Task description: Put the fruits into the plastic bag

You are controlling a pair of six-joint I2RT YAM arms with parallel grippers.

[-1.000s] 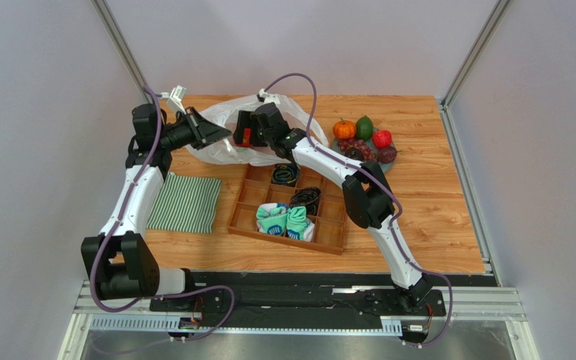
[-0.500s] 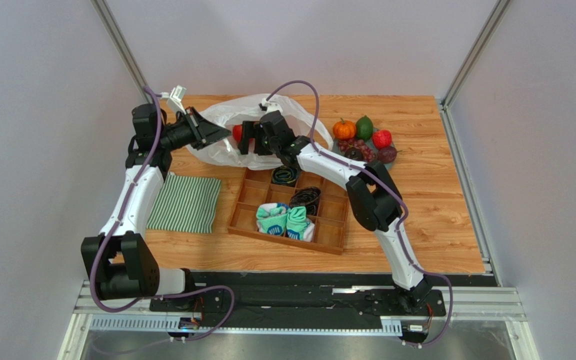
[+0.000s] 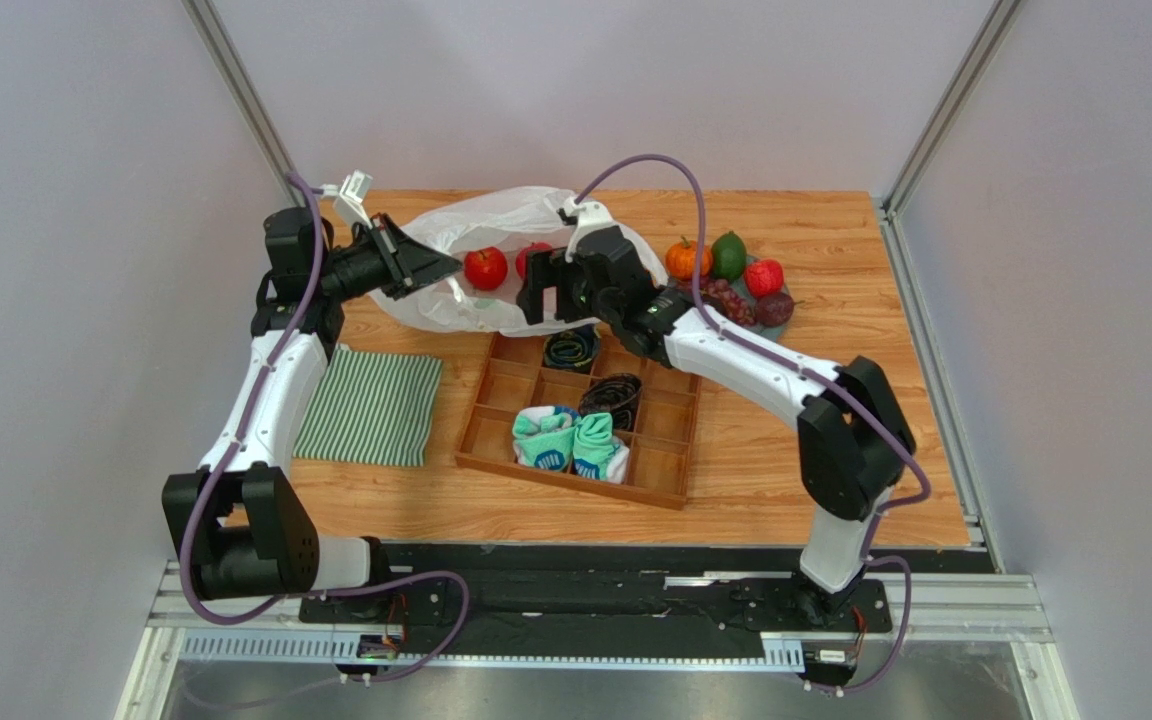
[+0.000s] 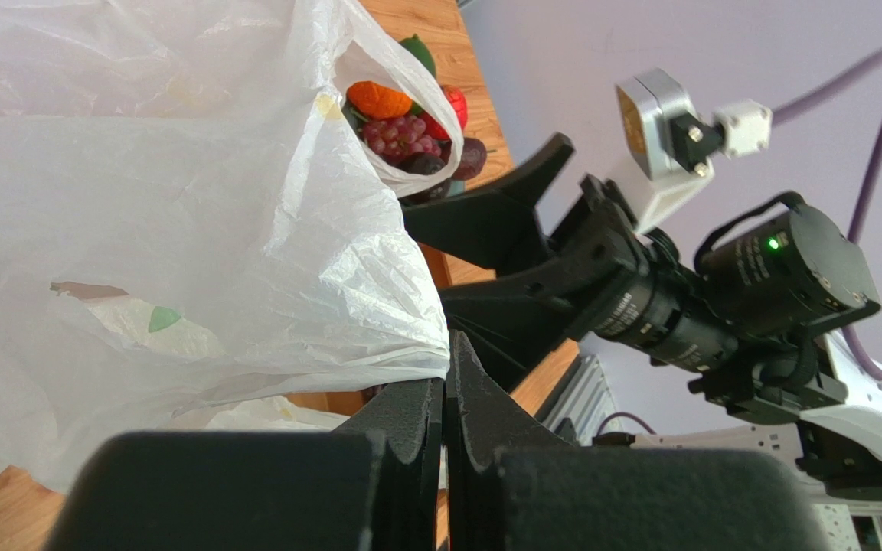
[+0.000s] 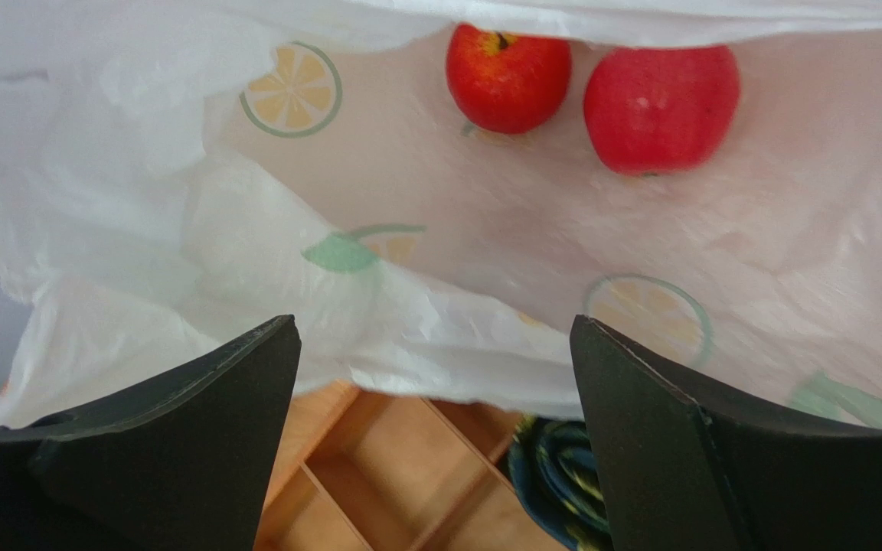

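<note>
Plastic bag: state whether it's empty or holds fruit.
Holds fruit: a red apple and a second apple lie inside the plastic bag.

**Legible markings: none**

No words, numbers, brand names or labels can be read in any view. The only printing on the plastic bag is outlined citrus-slice motifs and green leaf shapes, without lettering. The teal socks bear a small dark blue mark, too small to make out.

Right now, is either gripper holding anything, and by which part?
The left gripper is shut on the plastic bag, pinching a fold of film at its edge. The right gripper is open and holds nothing.
</note>
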